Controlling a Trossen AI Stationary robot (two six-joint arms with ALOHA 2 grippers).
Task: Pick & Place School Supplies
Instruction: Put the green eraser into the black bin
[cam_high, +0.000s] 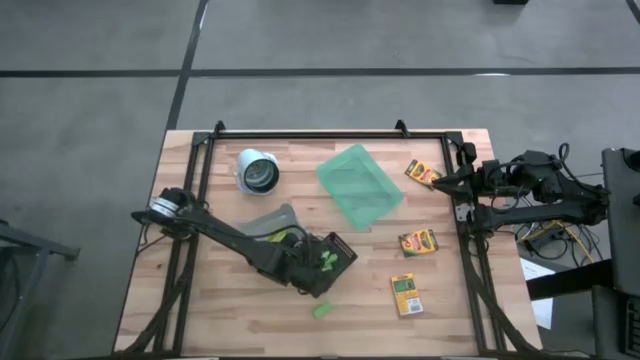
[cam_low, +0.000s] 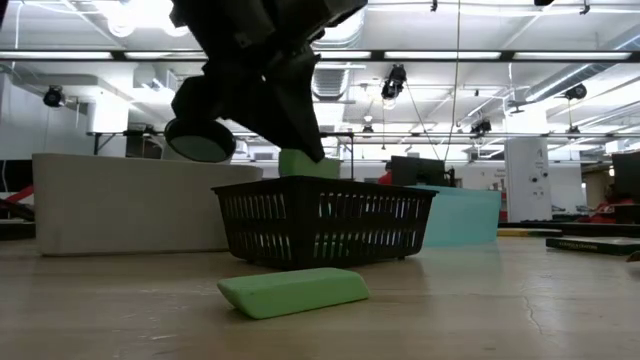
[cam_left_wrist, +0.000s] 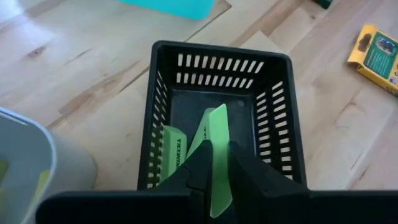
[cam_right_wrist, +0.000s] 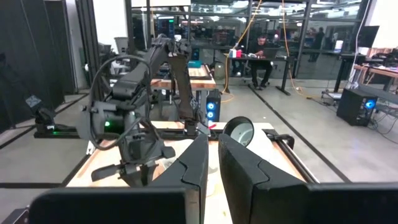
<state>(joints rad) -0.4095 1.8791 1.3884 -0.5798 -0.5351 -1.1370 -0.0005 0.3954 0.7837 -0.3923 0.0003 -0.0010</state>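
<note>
My left gripper (cam_high: 318, 262) (cam_left_wrist: 217, 150) hangs over a black slotted basket (cam_high: 338, 255) (cam_left_wrist: 163, 81) and is shut on a flat bright green stick (cam_left_wrist: 218, 124) (cam_low: 308, 163). A second green stick (cam_left_wrist: 172, 148) lies inside the basket. Another green stick (cam_high: 322, 311) (cam_low: 292, 290) lies flat on the table near the front edge. Three yellow-and-green crayon boxes (cam_high: 423, 173) (cam_high: 417, 242) (cam_high: 406, 294) lie on the table's right part. My right gripper (cam_high: 442, 183) (cam_right_wrist: 212, 152) waits shut at the right edge, holding nothing. My left gripper pinches the green stick around its middle between its two fingers. The fingers slant down from the table's left side and lie along the stick. The stick's lower end (cam_left_wrist: 219, 112) points down into the basket's opening, clear of the basket floor.
A translucent green tray (cam_high: 360, 185) lies behind the basket, a white cup (cam_high: 258, 172) on its side at the back left, and a clear bin (cam_high: 272, 220) (cam_left_wrist: 25, 168) right beside the basket. Bare wood shows along the front edge.
</note>
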